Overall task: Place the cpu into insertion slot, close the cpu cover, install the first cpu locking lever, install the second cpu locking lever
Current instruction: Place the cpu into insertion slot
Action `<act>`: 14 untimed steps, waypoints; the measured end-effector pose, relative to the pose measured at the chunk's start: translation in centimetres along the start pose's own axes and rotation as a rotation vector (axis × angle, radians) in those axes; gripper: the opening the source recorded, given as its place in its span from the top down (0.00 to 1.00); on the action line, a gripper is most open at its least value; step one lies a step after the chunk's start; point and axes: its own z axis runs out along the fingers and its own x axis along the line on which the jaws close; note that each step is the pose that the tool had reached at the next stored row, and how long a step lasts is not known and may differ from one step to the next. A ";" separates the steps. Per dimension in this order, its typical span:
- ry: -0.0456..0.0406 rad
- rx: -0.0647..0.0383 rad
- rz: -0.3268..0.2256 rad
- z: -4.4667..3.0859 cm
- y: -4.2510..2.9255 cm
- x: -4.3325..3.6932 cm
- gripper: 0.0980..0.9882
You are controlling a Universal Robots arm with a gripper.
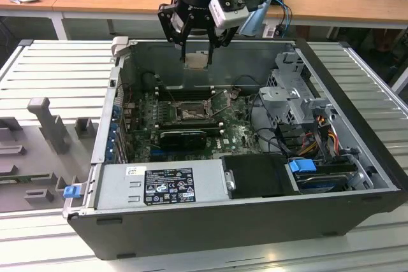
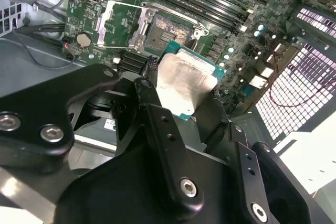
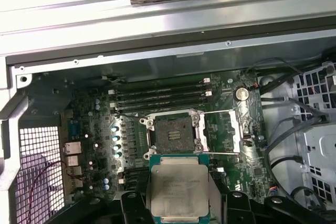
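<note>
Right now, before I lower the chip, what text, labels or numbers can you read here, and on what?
No text can be read.
Black label on the power supply: print too small.
White sticker beside it: too small.
Top face of the cpu, held in the gripper: faint marks, unreadable.
Green circuit board: white markings, too small.

Open air from claw [image 1: 197, 57] down to insertion slot [image 1: 189, 114]; cpu cover [image 3: 201, 129] open alongside, expansion card [image 1: 183, 137] and cables [image 3: 283, 140] nearby.
</note>
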 end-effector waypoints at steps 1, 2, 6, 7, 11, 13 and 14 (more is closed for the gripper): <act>-0.0005 0.000 0.005 0.00 0.00 0.00 0.52; -0.0010 0.000 0.012 0.00 0.00 0.00 0.52; -0.0025 -0.001 0.028 0.00 0.00 0.00 0.52; -0.0029 -0.001 0.032 0.00 0.00 0.00 0.52; -0.0047 -0.001 0.053 0.00 0.00 0.00 0.52; -0.0062 -0.001 0.069 0.00 0.00 0.00 0.52; -0.0067 -0.001 0.075 0.00 0.00 0.00 0.52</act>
